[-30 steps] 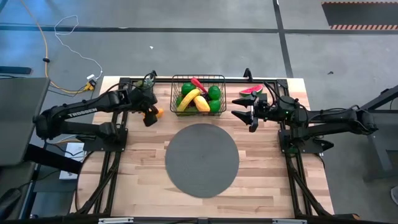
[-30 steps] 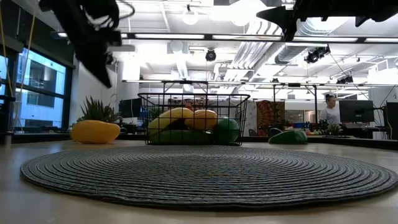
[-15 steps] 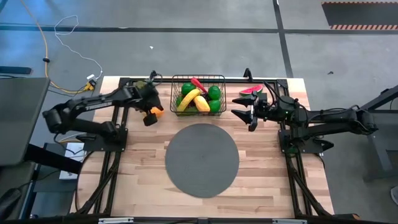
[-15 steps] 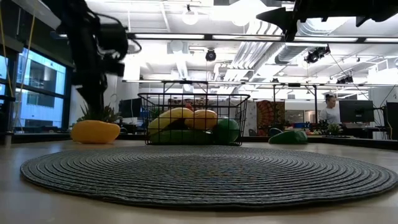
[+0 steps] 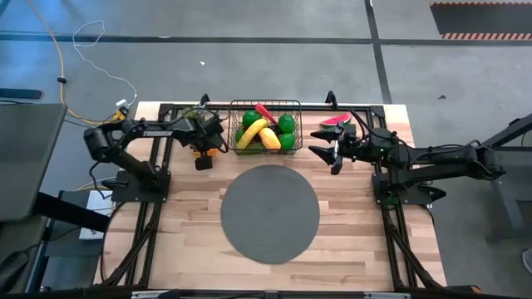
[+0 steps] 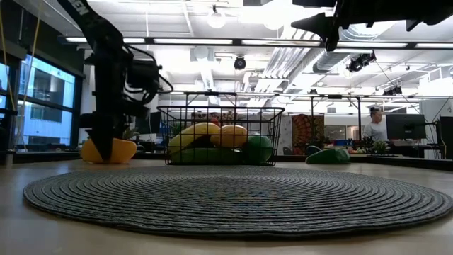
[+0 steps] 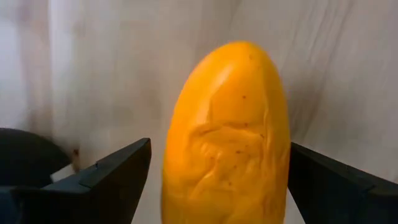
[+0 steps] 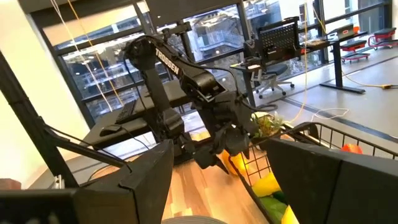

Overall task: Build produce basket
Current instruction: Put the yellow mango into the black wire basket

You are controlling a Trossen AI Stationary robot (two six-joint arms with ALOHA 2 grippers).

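Jaws of the left gripper [image 7: 217, 180] are spread either side of an orange-yellow piece [image 7: 227, 137] lying on the table [image 5: 349, 249], just left of the basket [image 5: 265, 126]. The right gripper [image 5: 327, 146] is held open above the table, right of the basket.

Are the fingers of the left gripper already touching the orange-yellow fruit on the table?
Apart. The left wrist view shows bare table between the left finger and the orange-yellow fruit; the left gripper straddles it.
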